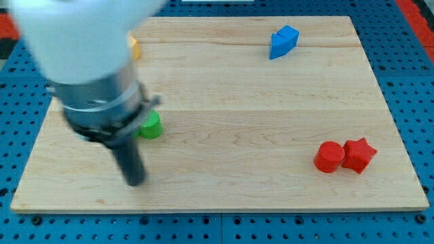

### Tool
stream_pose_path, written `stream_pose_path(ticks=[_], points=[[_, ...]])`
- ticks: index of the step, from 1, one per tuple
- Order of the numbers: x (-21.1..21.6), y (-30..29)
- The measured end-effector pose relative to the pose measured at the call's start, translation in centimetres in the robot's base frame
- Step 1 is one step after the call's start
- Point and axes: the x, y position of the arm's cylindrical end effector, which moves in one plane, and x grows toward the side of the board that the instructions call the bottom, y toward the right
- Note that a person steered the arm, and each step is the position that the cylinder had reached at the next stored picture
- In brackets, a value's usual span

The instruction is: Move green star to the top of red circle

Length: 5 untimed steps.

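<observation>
A green block [151, 127] lies at the board's left, partly hidden behind the arm; its shape does not show clearly. The red circle [329, 157] lies at the lower right, touching a red star [359, 154] on its right. My tip [135, 181] rests on the board just below and slightly left of the green block, far left of the red circle. The arm's blurred body covers the upper left of the view.
A blue block [283, 42] lies near the board's top edge, right of centre. A yellow block [134, 47] peeks out from behind the arm at the top left. The wooden board [237, 122] sits on a blue pegboard surface.
</observation>
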Motion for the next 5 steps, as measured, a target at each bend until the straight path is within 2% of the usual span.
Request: stream_pose_path(ticks=[1, 2, 5], points=[[-4.8, -6.0], [-7.8, -7.3], [-7.5, 5.2]])
